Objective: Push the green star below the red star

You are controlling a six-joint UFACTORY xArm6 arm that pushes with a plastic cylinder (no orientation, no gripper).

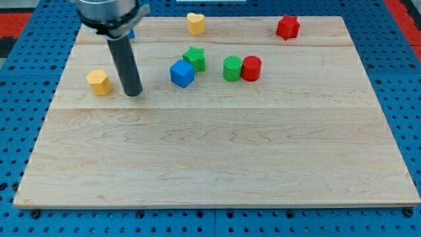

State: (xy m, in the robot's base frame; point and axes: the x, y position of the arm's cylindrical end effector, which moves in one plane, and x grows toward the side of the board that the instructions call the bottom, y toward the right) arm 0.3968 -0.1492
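The green star point(195, 58) sits on the wooden board in the upper middle, touching the upper right of a blue cube point(182, 73). The red star point(287, 27) sits near the board's top edge at the view's upper right, far from the green star. My tip point(133, 93) rests on the board at the view's left, between a yellow block point(99, 82) on its left and the blue cube on its right. It touches no block.
A green cylinder point(232, 68) and a red cylinder point(251, 68) stand touching, right of the green star. A yellow heart-like block point(195, 23) is at the top middle. A blue block point(130, 32) shows partly behind the arm. The board point(217, 158) lies on blue pegboard.
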